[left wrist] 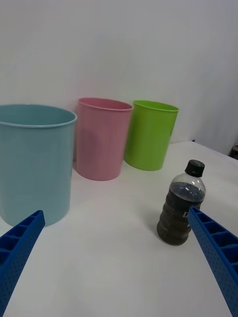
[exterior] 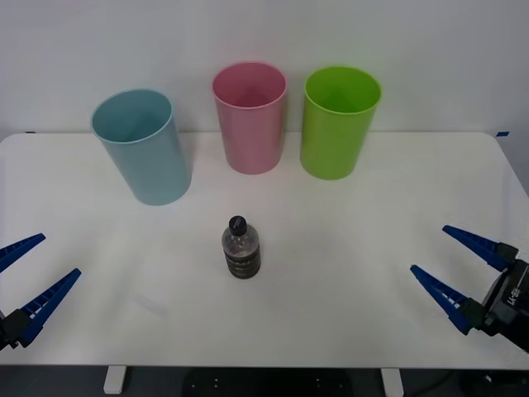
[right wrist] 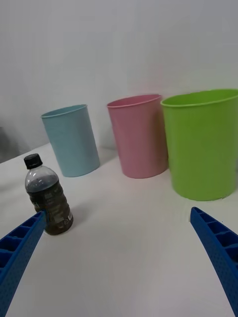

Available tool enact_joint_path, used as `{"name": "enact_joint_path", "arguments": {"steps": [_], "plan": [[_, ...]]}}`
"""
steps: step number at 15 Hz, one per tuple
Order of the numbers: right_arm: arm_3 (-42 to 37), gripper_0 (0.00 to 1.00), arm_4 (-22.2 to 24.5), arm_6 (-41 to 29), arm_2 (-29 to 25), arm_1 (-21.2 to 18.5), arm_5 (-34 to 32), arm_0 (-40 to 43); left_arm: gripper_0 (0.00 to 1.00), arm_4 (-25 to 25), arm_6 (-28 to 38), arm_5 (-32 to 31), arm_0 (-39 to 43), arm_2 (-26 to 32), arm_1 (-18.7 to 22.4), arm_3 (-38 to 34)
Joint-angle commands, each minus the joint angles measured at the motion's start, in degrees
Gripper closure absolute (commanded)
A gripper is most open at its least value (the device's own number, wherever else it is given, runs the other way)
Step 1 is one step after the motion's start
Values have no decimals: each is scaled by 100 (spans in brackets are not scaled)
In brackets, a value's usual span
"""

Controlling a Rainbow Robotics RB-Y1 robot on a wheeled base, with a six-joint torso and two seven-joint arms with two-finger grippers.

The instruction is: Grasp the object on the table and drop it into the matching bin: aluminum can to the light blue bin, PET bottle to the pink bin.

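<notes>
A small PET bottle (exterior: pixel 241 248) with a black cap and dark label stands upright at the middle of the white table (exterior: pixel 331 273); it also shows in the wrist views (right wrist: pixel 47 201) (left wrist: pixel 181 209). Behind it stand the light blue bin (exterior: pixel 143 145) at the left and the pink bin (exterior: pixel 250 117) in the centre. My left gripper (exterior: pixel 25 271) hovers open at the table's front left, far from the bottle. My right gripper (exterior: pixel 456 260) hovers open at the front right, also well apart from it. Neither holds anything.
A lime green bin (exterior: pixel 337 121) stands right of the pink bin, close beside it. All three bins line the table's far side before a white wall. Open tabletop surrounds the bottle on every side.
</notes>
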Motion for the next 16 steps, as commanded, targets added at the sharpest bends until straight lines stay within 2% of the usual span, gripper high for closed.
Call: {"name": "enact_joint_path", "arguments": {"steps": [1, 4, 6, 8, 16], "plan": [[106, 0, 211, 154, 226, 7, 0, -233, 0, 0, 0, 0, 0, 0, 0, 0], [229, 0, 466, 329, 358, 7, -17, -426, 0, 0, 0, 0, 0, 0, 0, 0], [379, 0, 475, 488, 490, 7, -52, -549, 0, 0, 0, 0, 0, 0, 0, 0], [678, 0, 475, 962, 666, 7, -96, -795, 0, 0, 0, 0, 0, 0, 0, 0], [1600, 0, 633, 1076, 1571, -1, 35, -1665, 0, 0, 0, 0, 0, 0, 0, 0]]}}
